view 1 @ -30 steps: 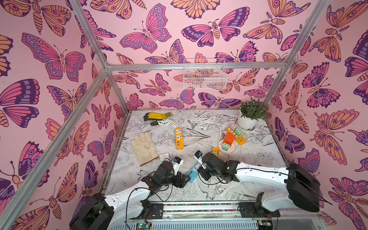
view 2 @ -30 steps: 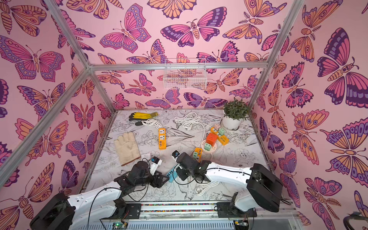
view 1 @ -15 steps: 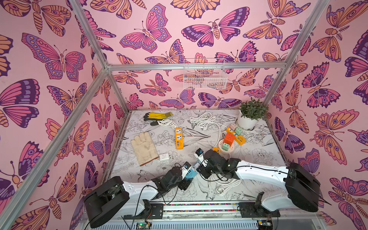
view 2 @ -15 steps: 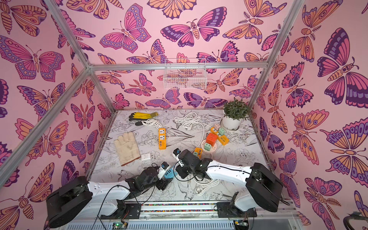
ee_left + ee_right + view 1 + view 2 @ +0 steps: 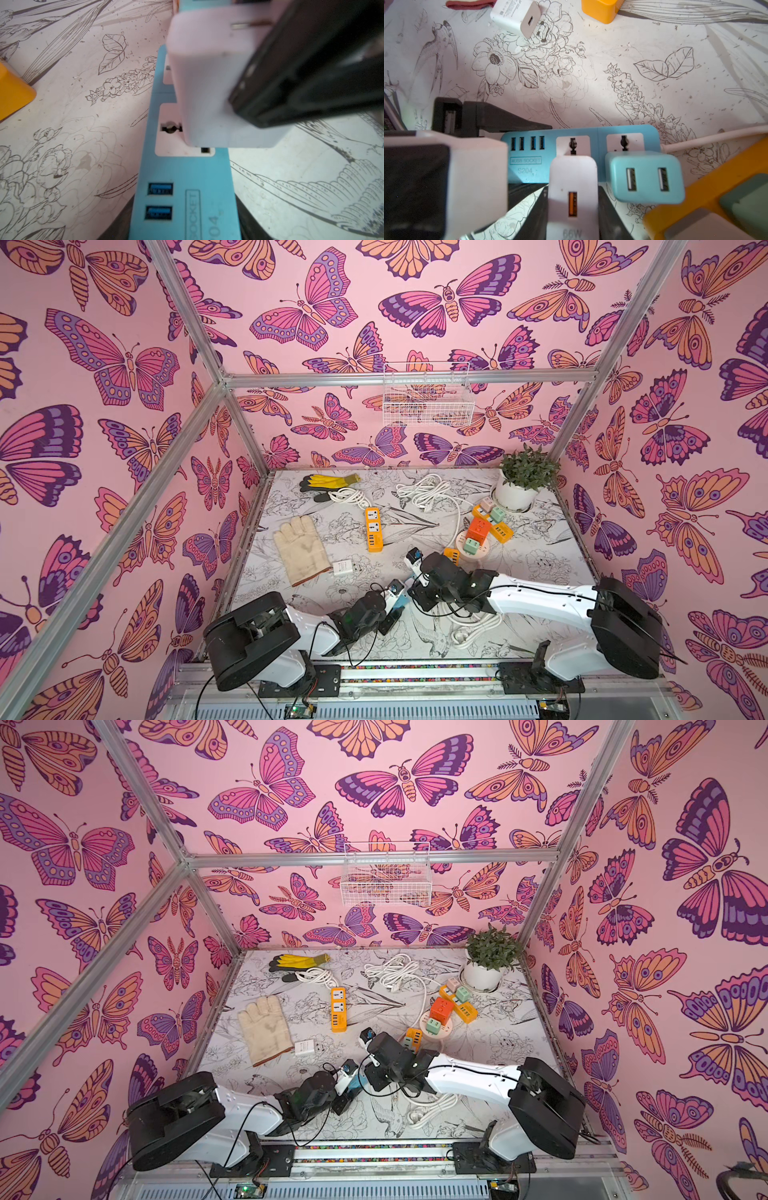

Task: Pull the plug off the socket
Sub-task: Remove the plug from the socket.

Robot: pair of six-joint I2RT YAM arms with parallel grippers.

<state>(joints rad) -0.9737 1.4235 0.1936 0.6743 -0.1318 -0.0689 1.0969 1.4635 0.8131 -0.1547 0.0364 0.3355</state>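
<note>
Item: white plug (image 5: 573,172), pinched by right claw (image 5: 573,188), prongs clear of socket strip (image 5: 182,166), six o'clock. Left claw (image 5: 185,209) grips strip.

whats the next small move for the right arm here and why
Probably lift the right gripper straight off the blue power strip: it is shut on the white 66W charger at the socket, and the left gripper braces the strip's USB end.
</note>
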